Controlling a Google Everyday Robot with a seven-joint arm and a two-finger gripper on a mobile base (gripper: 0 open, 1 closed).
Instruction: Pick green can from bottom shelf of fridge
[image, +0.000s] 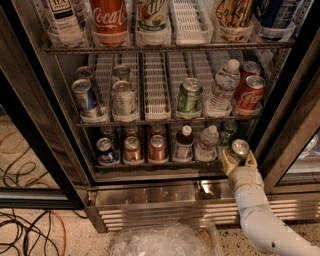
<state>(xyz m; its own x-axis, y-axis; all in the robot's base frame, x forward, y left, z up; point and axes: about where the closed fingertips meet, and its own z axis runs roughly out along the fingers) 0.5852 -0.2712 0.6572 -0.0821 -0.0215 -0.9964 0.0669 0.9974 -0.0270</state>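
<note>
In the camera view, the gripper (239, 162) was at the front right end of the bottom shelf (165, 163) of the fridge (150, 197). Its jaws were closed around the green can (239, 149), which sat at the shelf's edge near a water bottle (206, 144). Doing this step well probably meant a firm grip and a straight pull outward, clear of the bottle and the door frame (281, 150).
</note>
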